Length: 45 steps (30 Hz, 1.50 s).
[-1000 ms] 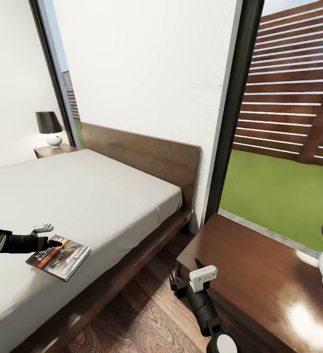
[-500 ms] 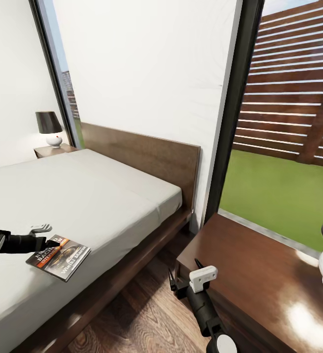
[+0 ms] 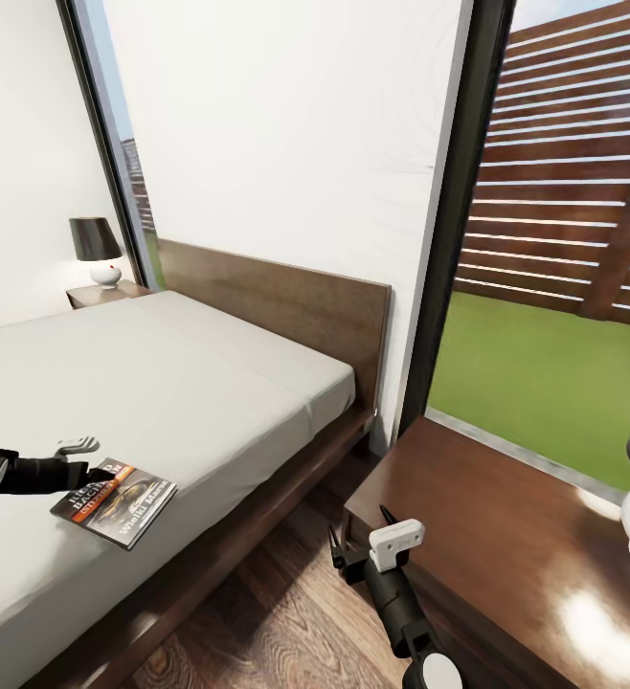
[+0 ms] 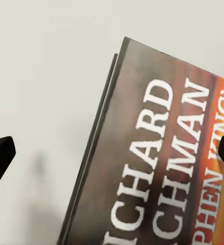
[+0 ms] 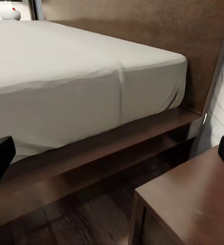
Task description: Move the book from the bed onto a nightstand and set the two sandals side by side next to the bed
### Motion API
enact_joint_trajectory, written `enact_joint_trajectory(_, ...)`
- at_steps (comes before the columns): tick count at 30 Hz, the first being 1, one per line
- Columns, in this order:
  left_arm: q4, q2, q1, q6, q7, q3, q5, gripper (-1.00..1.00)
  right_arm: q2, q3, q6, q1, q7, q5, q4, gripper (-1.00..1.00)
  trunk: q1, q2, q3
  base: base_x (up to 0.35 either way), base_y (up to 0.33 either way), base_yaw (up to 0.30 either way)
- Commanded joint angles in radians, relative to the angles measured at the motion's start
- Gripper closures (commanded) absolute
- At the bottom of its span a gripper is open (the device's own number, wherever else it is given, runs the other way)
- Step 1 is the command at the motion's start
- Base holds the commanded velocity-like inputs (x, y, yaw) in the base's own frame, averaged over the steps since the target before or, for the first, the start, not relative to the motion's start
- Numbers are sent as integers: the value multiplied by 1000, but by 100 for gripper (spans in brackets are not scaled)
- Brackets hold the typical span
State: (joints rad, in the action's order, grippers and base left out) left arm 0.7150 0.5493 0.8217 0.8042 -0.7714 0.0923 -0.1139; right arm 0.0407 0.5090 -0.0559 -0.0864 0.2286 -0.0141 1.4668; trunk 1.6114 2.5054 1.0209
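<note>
Head view: book [image 3: 114,500] flat on the bed [image 3: 162,383] near its close edge, left pincer [image 3: 100,469] at the book's far corner, fingers apart; right pincer [image 3: 358,555] idle, low beside the nightstand [image 3: 506,536], spread apart too. Left wrist view: dark fingertips [image 4: 0,153] wide, straddling the book's [image 4: 163,163] top edge. Best to slide under that edge, then close. Right wrist view: mattress side, nightstand corner [image 5: 193,199], open floor between for the carry.

Bedroom interior, head view.
White walls [image 3: 286,124], wood-plank floor [image 3: 286,612]; dark-framed window [image 3: 459,220] showing grass [image 3: 535,373] and slatted fence [image 3: 573,182]; black-shaded lamp [image 3: 96,249] beside the far wall.
</note>
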Motion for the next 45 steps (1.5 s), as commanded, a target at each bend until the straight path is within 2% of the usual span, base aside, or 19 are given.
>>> enact_joint_trajectory(1, 1, -1, 1, 0, -10, 4, -10, -100, 1, 3, -2, -1, 8, -2, 0, -100, 0, 0, 1, 0, 0, 0)
enact_joint_trajectory(6, -1, 0, 1, -32, -9, 5, -11, -100, 1, 3, -2, -1, 8, -3, -2, -100, 0, 0, 1, 0, 0, 0)
enact_joint_trajectory(12, 1, 6, 1, -40, -10, 7, -11, -100, 1, 3, -2, -2, 8, -3, -11, -100, 0, 0, 1, 0, 0, 0)
enact_joint_trajectory(16, 27, 41, 3, -31, -14, 10, -9, -100, 1, 2, -2, -4, 8, -4, -18, -100, 0, 0, 1, 0, 0, 0)
enact_joint_trajectory(20, 80, 79, 4, 9, -16, 12, -9, -100, 1, 2, -2, -5, 8, -4, -25, -100, 0, 0, 1, 0, 0, 0)
enact_joint_trajectory(21, 80, 79, 4, 9, -16, 12, -9, -100, 1, 2, -2, -5, 8, -4, -25, -100, 0, 0, 1, 0, 0, 0)
enact_joint_trajectory(27, 142, 119, 10, 41, -15, 13, -11, -100, 1, 1, -2, -5, 8, -4, -32, -100, 0, 0, 1, 0, 0, 0)
enact_joint_trajectory(28, 160, 136, 12, 47, -13, 13, -12, -100, 0, 1, -2, -5, 8, -5, -34, -100, 0, 0, 1, 0, 0, 0)
enact_joint_trajectory(29, 160, 136, 12, 47, -13, 13, -12, -100, 0, 1, -2, -5, 8, -5, -34, -100, 0, 0, 1, 0, 0, 0)
enact_joint_trajectory(36, 187, 206, 15, 57, -11, 13, -13, -100, -1, 0, -2, -7, 8, -6, -42, -100, 0, 0, 1, 0, 0, 0)
enact_joint_trajectory(37, 187, 206, 15, 57, -11, 13, -13, -100, -1, 0, -2, -7, 8, -6, -42, -100, 0, 0, 1, 0, 0, 0)
enact_joint_trajectory(40, 192, 234, 21, 71, -10, 14, -13, -100, -1, 0, -2, -7, 7, -6, -52, -100, 0, 0, 1, 0, 0, 0)
enact_joint_trajectory(41, 192, 234, 21, 71, -10, 14, -13, -100, -1, 0, -2, -7, 7, -6, -52, -100, 0, 0, 1, 0, 0, 0)
enact_joint_trajectory(45, 206, 264, 44, 99, -10, 14, -13, -100, -1, 0, -2, -8, 6, -7, -60, -100, 0, 0, 1, 0, 0, 0)
